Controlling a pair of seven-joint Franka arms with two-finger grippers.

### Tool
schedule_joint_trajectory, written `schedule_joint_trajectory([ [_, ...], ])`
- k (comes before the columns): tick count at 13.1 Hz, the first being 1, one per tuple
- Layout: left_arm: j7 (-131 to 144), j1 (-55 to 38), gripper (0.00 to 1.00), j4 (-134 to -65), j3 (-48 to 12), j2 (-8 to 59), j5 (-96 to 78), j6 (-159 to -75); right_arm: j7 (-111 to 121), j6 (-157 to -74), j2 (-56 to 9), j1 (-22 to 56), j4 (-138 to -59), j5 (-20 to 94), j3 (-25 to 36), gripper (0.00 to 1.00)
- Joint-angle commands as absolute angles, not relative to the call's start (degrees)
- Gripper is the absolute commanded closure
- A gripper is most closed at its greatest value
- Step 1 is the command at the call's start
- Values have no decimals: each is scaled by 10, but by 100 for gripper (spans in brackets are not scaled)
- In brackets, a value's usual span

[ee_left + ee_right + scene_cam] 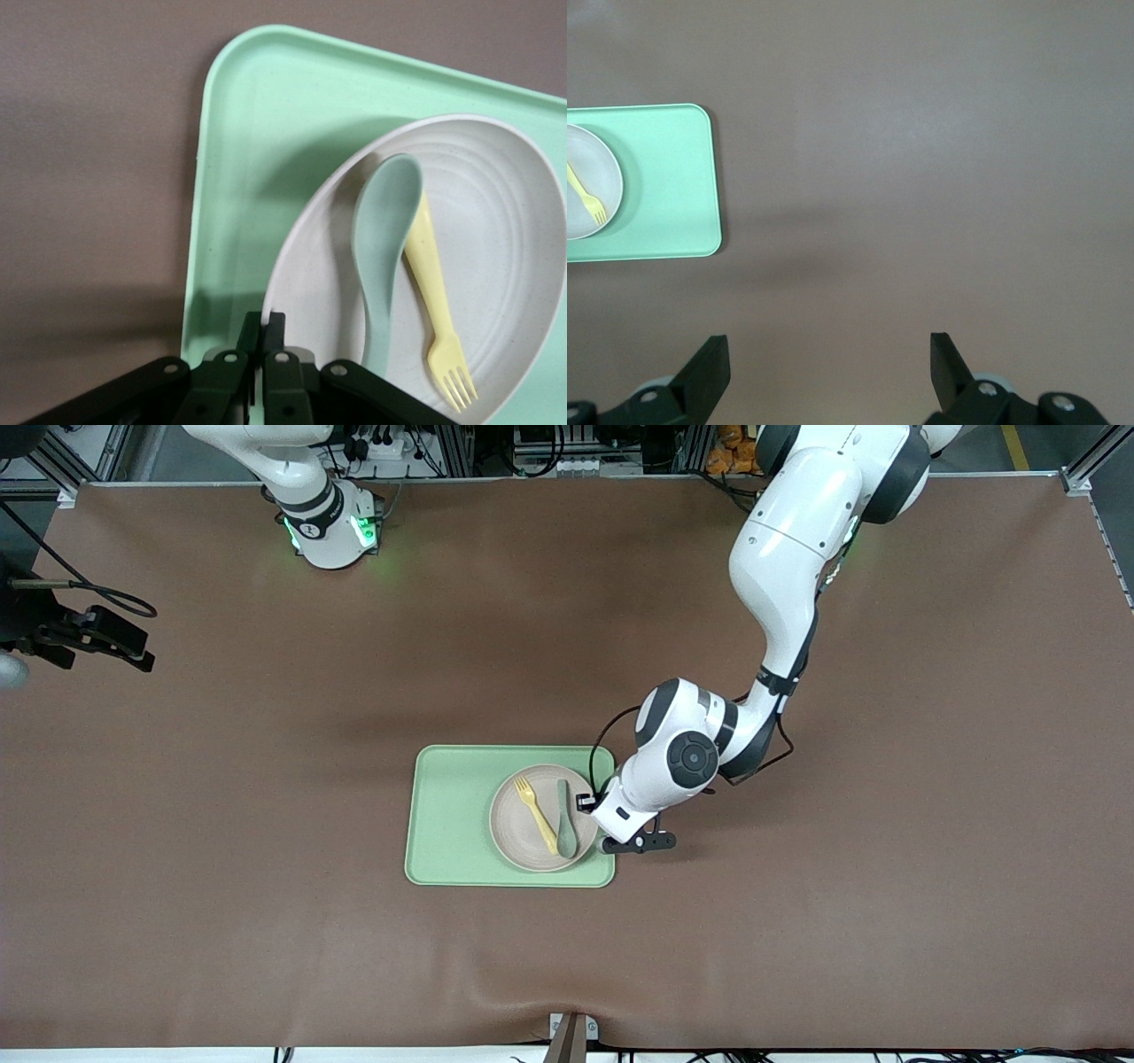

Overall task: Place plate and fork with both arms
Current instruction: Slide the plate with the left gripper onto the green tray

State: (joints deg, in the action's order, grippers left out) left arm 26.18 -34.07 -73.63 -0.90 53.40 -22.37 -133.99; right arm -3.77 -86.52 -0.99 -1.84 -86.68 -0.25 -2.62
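Observation:
The pale plate [523, 840] sits on the light-green tray [447, 815], in the half toward the left arm's end. On the plate lie the yellow fork [536, 812] and a grey-green spoon [564, 831], side by side. My left gripper [592, 833] is low at the plate's edge, shut on the plate's rim [292, 257]. The left wrist view shows its fingertips [251, 326] pinching that rim, with the fork [430, 292] and spoon [385, 221] close by. My right gripper [828, 354] hangs open over bare table, holding nothing; its wrist view shows the plate [602, 177] far off.
The brown table mat [797, 921] stretches around the tray on all sides. The right arm's base [328, 522] stands at the table's back edge. My black right gripper [89, 633] juts in at the right arm's end of the table.

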Motion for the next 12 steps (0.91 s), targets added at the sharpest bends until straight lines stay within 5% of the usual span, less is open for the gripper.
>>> schedule_joint_trajectory([
  [1, 277, -349, 98, -722, -2, 544, -231, -1347, -33, -862, -14, -33, -862, -2, -34, 0],
  [2, 278, -349, 75, -722, -2, 543, -233, -1347, -33, -861, -14, -33, -862, -2, -34, 0],
  [4, 288, -349, 0, -728, -3, 538, -233, -1346, -34, -860, -17, -36, -862, -3, -34, 0],
  [12, 308, -325, 0, -729, 7, 455, -227, -1308, -26, -870, -78, -26, -859, -3, -38, 0],
])
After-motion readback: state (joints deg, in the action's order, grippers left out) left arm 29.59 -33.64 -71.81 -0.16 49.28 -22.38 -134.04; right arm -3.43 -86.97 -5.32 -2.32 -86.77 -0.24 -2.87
